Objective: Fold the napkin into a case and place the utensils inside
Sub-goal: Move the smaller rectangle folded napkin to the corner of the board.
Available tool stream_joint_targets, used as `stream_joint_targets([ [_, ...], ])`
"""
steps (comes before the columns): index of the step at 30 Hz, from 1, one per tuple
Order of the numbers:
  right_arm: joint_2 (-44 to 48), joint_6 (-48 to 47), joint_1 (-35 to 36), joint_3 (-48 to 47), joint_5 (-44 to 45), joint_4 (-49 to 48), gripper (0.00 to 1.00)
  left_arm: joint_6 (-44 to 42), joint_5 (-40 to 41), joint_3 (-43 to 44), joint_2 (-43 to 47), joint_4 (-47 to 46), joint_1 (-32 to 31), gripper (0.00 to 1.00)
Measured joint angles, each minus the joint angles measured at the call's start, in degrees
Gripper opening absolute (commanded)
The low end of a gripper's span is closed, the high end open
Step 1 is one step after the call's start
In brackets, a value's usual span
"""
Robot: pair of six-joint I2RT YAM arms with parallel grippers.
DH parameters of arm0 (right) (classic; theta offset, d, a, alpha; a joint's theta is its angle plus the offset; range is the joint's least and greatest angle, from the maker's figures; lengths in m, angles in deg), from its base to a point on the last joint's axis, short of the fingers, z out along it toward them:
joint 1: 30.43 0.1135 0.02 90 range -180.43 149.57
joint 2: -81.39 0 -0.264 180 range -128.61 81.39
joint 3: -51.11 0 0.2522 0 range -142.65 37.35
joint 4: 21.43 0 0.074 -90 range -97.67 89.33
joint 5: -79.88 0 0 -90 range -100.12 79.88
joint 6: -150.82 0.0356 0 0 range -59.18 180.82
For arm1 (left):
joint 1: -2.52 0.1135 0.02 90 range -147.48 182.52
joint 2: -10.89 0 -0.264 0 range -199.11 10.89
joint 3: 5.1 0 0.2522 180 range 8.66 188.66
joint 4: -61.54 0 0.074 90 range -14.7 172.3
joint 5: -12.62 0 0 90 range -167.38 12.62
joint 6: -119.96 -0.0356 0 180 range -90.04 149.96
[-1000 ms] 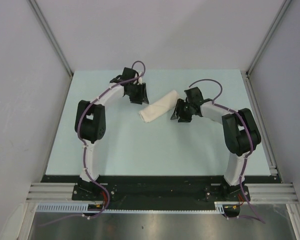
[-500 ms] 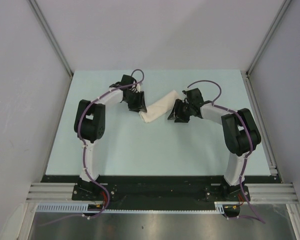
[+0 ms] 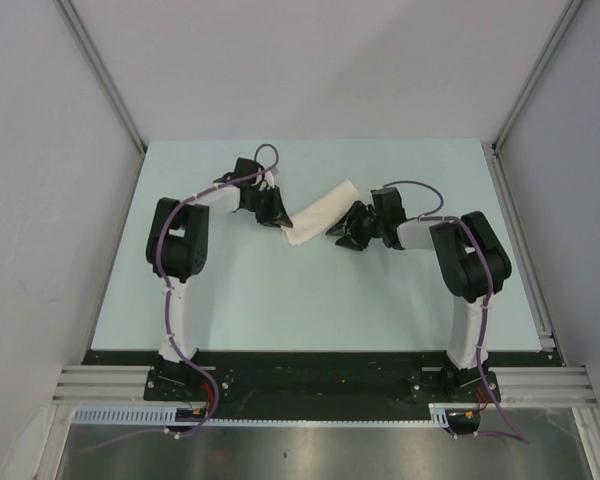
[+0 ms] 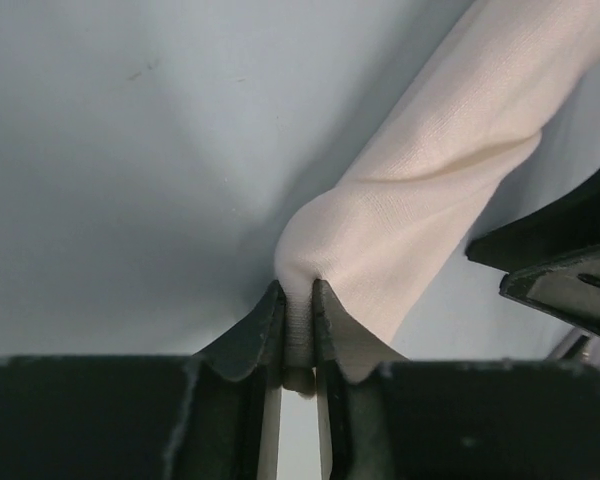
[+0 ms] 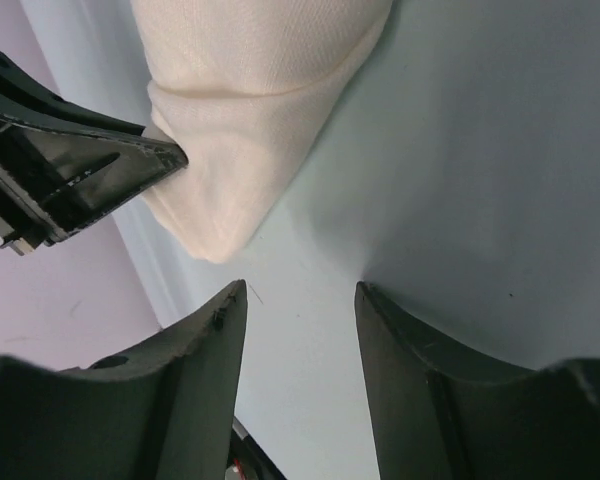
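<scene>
Your left pincer (image 4: 298, 298) is pinching the lower-left end of the case (image 3: 318, 212), which lies mid-bench (image 3: 230, 300) with its long axis rising toward the upper right of the top view. Your right pincer (image 5: 300, 300) hangs spread and empty just right of it.

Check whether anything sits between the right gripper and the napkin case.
Nothing visible does. The right gripper is open, with only bare table between its fingers and the end of the case. The left gripper is pinched on that same end, off to one side of the approach. It crowds the spot without blocking it.
</scene>
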State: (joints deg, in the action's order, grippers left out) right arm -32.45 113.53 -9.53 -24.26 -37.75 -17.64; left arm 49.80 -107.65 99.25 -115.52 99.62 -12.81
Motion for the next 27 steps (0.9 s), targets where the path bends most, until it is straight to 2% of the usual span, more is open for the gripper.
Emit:
stream_joint_targets([
  [5,0.66,1.88,-0.44,0.83,1.84,-0.74,0.52,6.75,-5.66,-5.77,0.98,-7.39,0.79,0.05],
  [11,12.37,-6.38,-3.28,1.64,10.82,13.53,0.53,19.71,-6.45,-24.72,10.25,-20.39,-3.8,0.03],
  [16,25.4,-12.66,-5.7,2.12,18.8,24.59,0.53,35.8,-3.91,-39.93,17.88,-31.54,-14.29,0.03],
  [23,38.64,-16.48,-10.29,7.21,23.34,34.8,0.53,56.0,7.58,-49.57,25.27,-40.44,-32.52,0.03],
  [27,43.3,-16.94,-13.18,11.41,24.2,40.19,0.53,63.91,12.44,-51.17,26.12,-44.3,-38.23,0.04],
])
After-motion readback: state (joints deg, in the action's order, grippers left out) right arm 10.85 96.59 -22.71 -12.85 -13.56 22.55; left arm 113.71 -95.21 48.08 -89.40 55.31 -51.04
